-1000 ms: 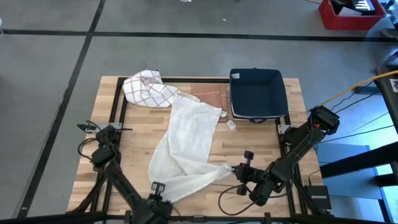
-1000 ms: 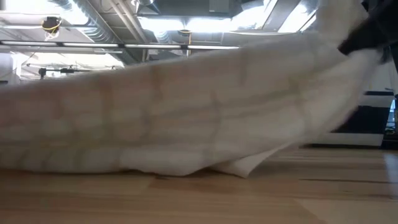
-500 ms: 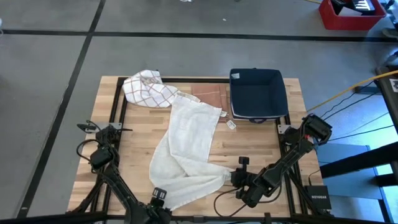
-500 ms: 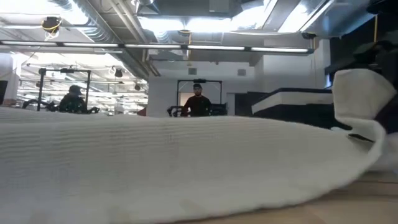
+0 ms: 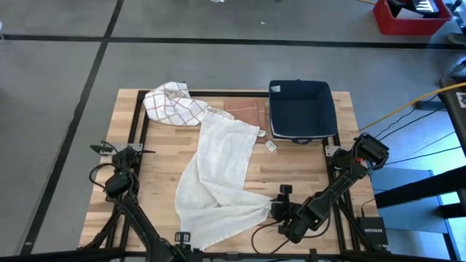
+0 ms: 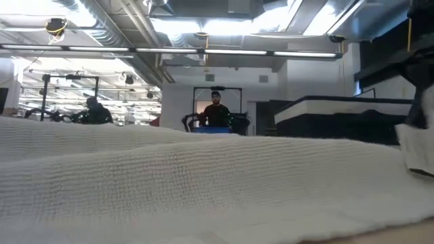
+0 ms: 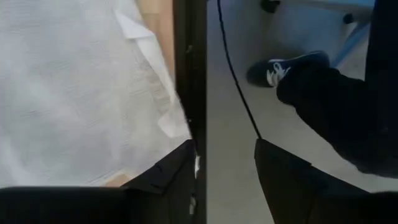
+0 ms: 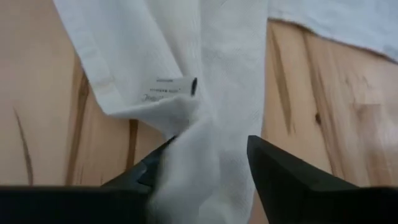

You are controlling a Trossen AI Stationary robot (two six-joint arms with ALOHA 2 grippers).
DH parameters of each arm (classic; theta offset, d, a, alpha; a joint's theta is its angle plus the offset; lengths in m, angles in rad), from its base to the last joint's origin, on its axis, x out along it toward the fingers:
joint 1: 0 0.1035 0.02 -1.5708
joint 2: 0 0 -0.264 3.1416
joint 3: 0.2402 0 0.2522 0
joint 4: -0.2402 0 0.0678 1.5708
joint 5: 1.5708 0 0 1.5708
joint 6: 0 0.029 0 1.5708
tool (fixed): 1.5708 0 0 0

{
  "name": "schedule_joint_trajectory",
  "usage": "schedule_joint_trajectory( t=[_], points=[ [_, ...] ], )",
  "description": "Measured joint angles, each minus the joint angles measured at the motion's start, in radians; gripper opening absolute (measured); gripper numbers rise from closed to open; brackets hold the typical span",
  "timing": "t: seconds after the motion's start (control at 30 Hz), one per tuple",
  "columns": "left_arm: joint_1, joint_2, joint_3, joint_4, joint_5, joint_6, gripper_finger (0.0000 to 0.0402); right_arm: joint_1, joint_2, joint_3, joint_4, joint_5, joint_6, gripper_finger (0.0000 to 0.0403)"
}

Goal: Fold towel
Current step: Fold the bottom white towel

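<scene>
- White towel sprawled lengthwise down counter, near corners at front edge.
- Right gripper: fingers spread, cloth loose between.
- Left gripper: fingers apart, empty.
- Corners apparently just let go; next, regrasp for a fold.

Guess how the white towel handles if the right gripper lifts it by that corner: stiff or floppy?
Probably floppy: the white towel lies twisted and bunched near the right gripper. Likely light, since thin folds drape flat in the right wrist view. It would probably sag and trail along the table rather than hold shape.
</scene>
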Motion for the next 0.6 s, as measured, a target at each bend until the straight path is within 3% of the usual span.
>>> schedule_joint_trajectory(
  t=[0.23,0.43,0.6],
  points=[
    [0.019,-0.002,-0.123,0.018,-0.002,-0.07,0.0145,0.0,0.0,0.0,-0.037,-0.003,-0.001,0.0189],
    [0.026,-0.005,-0.135,0.031,0.005,-0.079,0.0145,0.0,-0.001,0.0,-0.051,0.003,0.0,0.0188],
    [0.026,-0.005,-0.136,0.027,0.005,-0.099,0.0103,0.001,-0.034,0.016,-0.073,-0.106,0.0,0.0188]
  ],
)
